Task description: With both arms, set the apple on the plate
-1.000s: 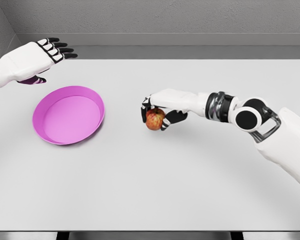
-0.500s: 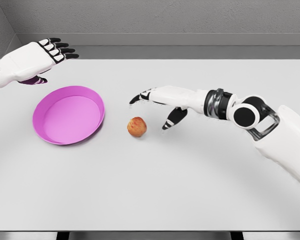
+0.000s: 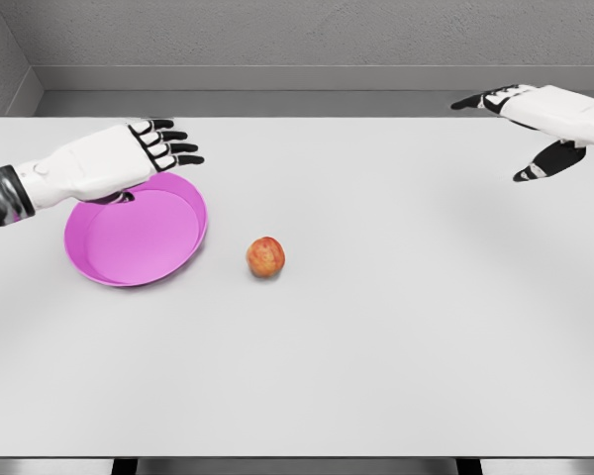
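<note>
Small red-yellow apple (image 3: pixel 265 256) sits free on our pale grey counter (image 3: pixel 396 336), just right of the shallow round magenta plate (image 3: pixel 103 271), not touching it. For this pickup we judge the left hand (image 3: pixel 114 163) should drop beside the fruit and close evenly. Its fingers (image 3: pixel 168 146) are spread, empty, above the plate's far rim. Right hand (image 3: pixel 544 114) is well apart, far right, fingers spread.

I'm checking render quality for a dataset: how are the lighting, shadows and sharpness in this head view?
Head view: light is soft and even, with no glare on the white table; the apple casts only a faint, diffuse shadow; the pink plate shows gentle shading inside; the left hand and right hand look sharp, without motion blur.
</note>
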